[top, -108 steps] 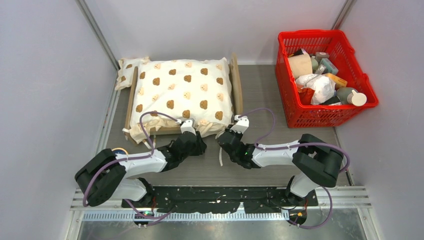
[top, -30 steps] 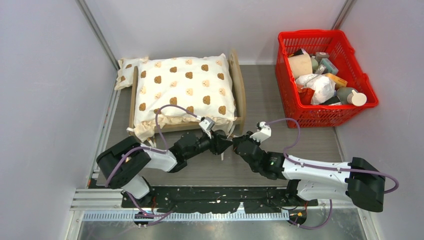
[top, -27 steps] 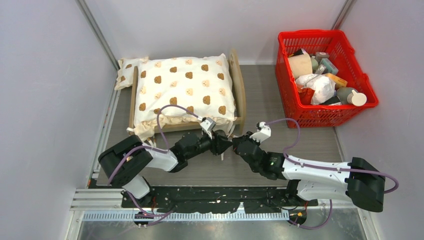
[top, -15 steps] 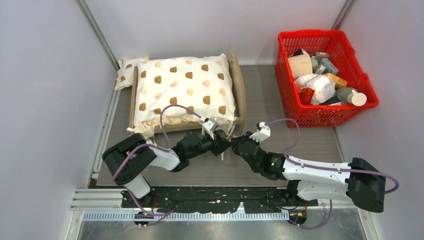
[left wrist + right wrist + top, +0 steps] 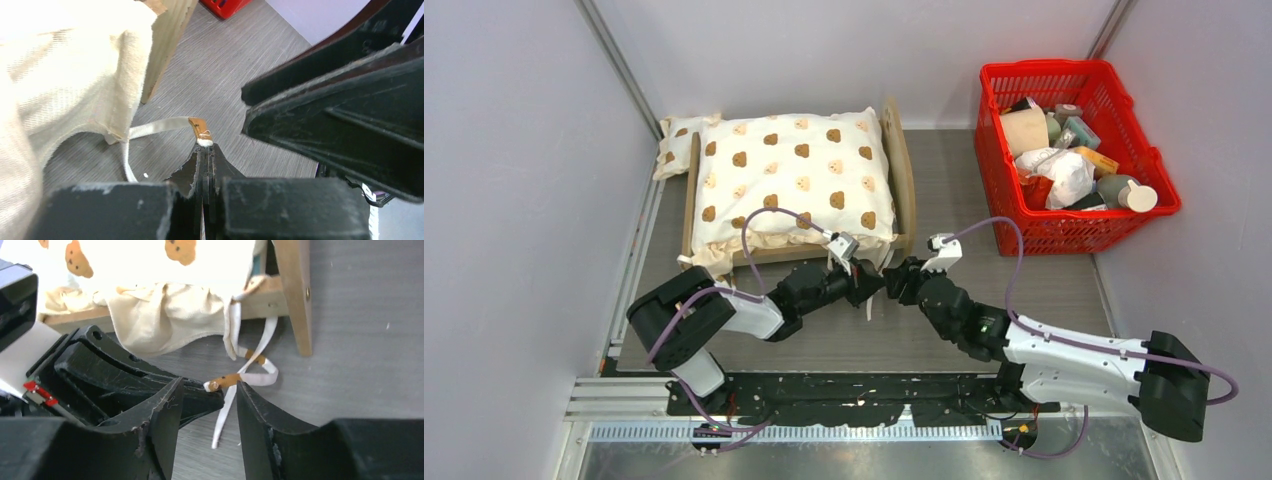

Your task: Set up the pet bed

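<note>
light-wood pet bed (image 5: 904, 180), upright, far left

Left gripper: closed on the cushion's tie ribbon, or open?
Shut on it. In the left wrist view the left gripper has its fingers pressed together with no gap, pinching the brown-tipped end of the tie ribbon.

Our left arm (image 5: 729, 316) and right arm (image 5: 1074, 350): white shells, black joints.
Purple cables (image 5: 1009, 232) run along both; our black fingers (image 5: 160, 430) look scuffed.
</note>
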`<state>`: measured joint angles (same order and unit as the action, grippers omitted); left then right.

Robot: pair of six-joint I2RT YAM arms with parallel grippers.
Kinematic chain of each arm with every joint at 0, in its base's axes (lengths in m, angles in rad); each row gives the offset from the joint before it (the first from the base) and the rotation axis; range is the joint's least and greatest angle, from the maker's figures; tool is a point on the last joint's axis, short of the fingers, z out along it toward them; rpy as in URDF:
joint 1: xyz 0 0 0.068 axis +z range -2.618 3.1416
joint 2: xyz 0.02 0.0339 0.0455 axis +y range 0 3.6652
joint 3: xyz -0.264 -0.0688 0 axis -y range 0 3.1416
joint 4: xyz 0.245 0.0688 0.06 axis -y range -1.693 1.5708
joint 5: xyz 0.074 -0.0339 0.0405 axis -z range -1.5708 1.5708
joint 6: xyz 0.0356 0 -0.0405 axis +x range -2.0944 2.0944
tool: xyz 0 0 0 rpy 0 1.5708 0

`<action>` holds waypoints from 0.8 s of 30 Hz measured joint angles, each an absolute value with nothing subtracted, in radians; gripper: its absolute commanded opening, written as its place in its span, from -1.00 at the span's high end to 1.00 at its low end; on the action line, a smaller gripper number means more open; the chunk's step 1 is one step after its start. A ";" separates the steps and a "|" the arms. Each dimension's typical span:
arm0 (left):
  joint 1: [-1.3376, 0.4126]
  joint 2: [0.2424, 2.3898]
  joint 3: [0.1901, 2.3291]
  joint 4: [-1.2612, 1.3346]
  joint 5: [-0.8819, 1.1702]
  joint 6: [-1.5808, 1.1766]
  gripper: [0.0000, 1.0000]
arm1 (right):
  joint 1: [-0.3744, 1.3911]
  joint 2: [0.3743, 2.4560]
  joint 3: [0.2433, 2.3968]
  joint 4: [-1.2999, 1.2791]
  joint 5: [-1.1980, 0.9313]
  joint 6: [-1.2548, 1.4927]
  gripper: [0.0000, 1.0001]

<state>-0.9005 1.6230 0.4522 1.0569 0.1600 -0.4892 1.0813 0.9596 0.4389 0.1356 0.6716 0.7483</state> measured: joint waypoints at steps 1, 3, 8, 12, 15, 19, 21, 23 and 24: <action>-0.896 1.621 0.452 1.055 0.161 -0.492 1.00 | 1.061 0.952 0.437 0.159 0.638 0.673 0.00; -0.878 1.613 0.448 1.050 0.170 -0.505 1.00 | 1.007 0.936 0.421 0.211 0.561 0.538 0.00; -0.842 1.592 0.442 1.037 0.200 -0.530 1.00 | 0.867 0.903 0.293 0.375 0.291 0.230 -0.05; -0.829 1.583 0.442 1.028 0.228 -0.548 1.00 | 0.809 0.965 0.272 0.432 0.093 0.065 -0.10; -0.822 1.583 0.442 1.024 0.252 -0.561 1.00 | 0.792 1.032 0.271 0.505 -0.018 -0.022 -0.10; -0.811 1.583 0.442 1.021 0.278 -0.574 1.00 | 0.790 1.121 0.271 0.589 -0.069 -0.099 -0.01; -0.807 1.583 0.442 1.020 0.288 -0.576 1.00 | 0.790 1.149 0.271 0.608 -0.070 -0.124 0.08; -0.802 1.583 0.442 1.020 0.297 -0.578 1.00 | 0.790 1.168 0.271 0.625 -0.068 -0.144 0.19; -0.799 1.583 0.442 1.020 0.300 -0.580 1.00 | 0.790 1.176 0.271 0.632 -0.064 -0.154 0.26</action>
<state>-0.7986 1.5826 0.4416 1.0199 0.3000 -0.5800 0.7898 1.1763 0.2707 0.6315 -0.0643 -0.1539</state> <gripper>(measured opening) 0.010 0.440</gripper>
